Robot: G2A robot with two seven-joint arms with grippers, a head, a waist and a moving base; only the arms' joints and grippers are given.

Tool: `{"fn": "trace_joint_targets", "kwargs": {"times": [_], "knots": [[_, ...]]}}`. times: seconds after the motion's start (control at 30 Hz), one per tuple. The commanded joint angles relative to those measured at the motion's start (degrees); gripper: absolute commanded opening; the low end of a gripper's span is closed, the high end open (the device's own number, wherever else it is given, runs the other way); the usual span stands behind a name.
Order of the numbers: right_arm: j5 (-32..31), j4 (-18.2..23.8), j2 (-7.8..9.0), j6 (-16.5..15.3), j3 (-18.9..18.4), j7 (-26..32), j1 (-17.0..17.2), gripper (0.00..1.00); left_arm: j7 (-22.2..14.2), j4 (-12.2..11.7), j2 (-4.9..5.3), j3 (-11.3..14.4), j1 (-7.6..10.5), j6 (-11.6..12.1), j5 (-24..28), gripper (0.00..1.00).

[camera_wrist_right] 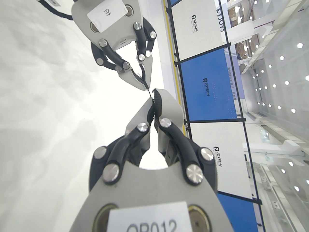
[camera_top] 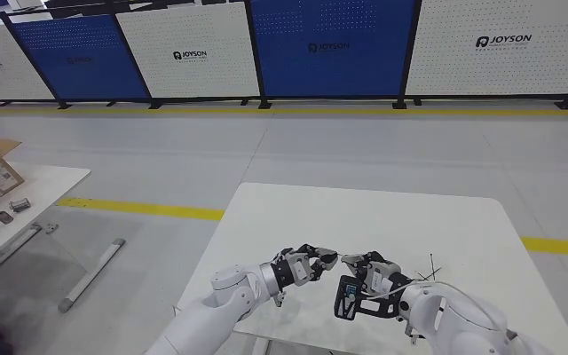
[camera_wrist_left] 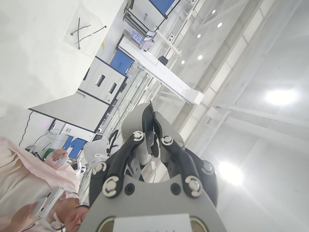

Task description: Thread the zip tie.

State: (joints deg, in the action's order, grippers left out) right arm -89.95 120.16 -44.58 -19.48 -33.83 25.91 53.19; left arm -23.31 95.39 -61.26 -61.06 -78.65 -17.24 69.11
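Black and thin, the zip tie (camera_wrist_right: 150,92) shows as a short strand bridging the tips of the two pincers, which meet nose to nose above the white table (camera_top: 355,213). The left pincer (camera_wrist_right: 145,86) has its jaws pressed together on one end of the strand. The right pincer (camera_wrist_right: 154,97), directly facing it, is likewise clamped on the other end. A few spare ties (camera_top: 432,264) lie crossed on the table near the right pincer, on its side away from the left one.
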Motion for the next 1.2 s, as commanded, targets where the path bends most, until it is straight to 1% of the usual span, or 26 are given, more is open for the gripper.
{"fn": "trace_joint_targets", "kwargs": {"times": [0.0, 0.1, 0.13, 0.17, 0.2, 0.23, 0.43, 0.53, 0.57, 0.63, 0.67, 0.7, 0.8, 0.87, 0.93, 1.0, 1.17], "knots": [[0.0, 0.0, 0.0, 0.0, 0.0, 0.0, 0.0, 0.0, 0.07, 0.0, -0.04, 0.07, -0.01, -0.04, -0.2, 0.0], [0.0, 0.0, 0.0, 0.0, 0.0, 0.0, 0.0, 0.0, 0.02, 0.23, -0.07, 0.05, -0.2, 0.04, -0.65, 0.0], [0.0, 0.0, 0.0, 0.0, 0.0, 0.0, 0.0, 0.16, 0.0, 0.33, -0.06, 0.04, -0.3, 0.07, -0.81, 0.0], [0.08, -0.26, -0.07, 0.15, -0.22, -0.68, 0.49, 0.47, -0.01, 0.45, -0.06, 0.01, -0.43, 0.12, -1.07, 0.0], [0.03, -0.4, -0.11, 0.0, -0.5, -0.92, 0.74, 0.9, -0.02, 0.55, -0.06, 0.0, -0.55, 0.17, -1.25, 0.0], [0.0, -0.42, -0.14, 0.0, -0.74, -0.96, 0.96, 1.0, -0.05, 0.64, -0.05, -0.02, -0.66, 0.2, -1.43, 0.0], [1.05, 0.15, 0.02, 0.0, -3.18, -0.41, 2.64, 1.0, 0.63, 0.88, -0.01, -0.38, -1.1, 0.55, -2.99, 0.0], [2.55, 0.24, 0.51, 0.04, -5.41, -1.18, 4.47, 1.0, 1.96, 1.0, 0.05, -0.65, -1.41, 1.65, -5.07, 0.0], [4.18, -0.03, 0.71, 0.6, -6.48, -1.66, 5.43, 1.0, 2.52, 1.04, 0.08, -0.68, -1.52, 2.29, -6.35, 0.0], [7.7, -0.5, 1.31, 1.51, -9.34, -2.18, 7.73, 1.0, 3.69, 1.14, 0.15, -0.58, -2.01, 4.4, -9.91, 0.0], [9.9, -0.72, 1.58, 2.54, -10.86, -2.45, 8.9, 1.0, 4.14, 1.13, 0.19, -0.48, -2.3, 5.44, -11.77, 0.0], [12.54, -1.08, 1.87, 2.93, -12.32, -3.07, 10.21, 1.0, 4.42, 1.12, 0.24, -0.32, -2.55, 6.48, -13.86, 0.0], [23.82, -2.94, 2.71, 3.93, -17.47, -4.05, 14.29, 1.0, 5.65, 0.91, 0.39, 0.7, -3.39, 9.34, -21.45, 0.0], [32.84, -4.82, 3.1, 2.71, -20.64, -4.85, 16.44, 1.0, 6.67, 0.94, 0.41, 1.47, -3.82, 11.58, -26.17, 0.0], [39.32, -6.39, 3.3, 0.0, -22.47, -4.93, 17.38, 1.0, 7.24, 0.93, 0.37, 2.08, -4.13, 13.6, -29.27, 0.0], [40.03, -6.48, 3.33, 0.0, -22.62, -4.72, 17.42, 1.0, 7.47, 0.98, 0.27, 2.7, -4.39, 16.19, -31.88, 0.0], [40.03, -6.48, 3.33, 0.0, -22.62, -4.72, 17.42, 1.0, 7.46, 0.91, 0.24, 2.77, -4.47, 16.39, -31.88, 0.0]]}}
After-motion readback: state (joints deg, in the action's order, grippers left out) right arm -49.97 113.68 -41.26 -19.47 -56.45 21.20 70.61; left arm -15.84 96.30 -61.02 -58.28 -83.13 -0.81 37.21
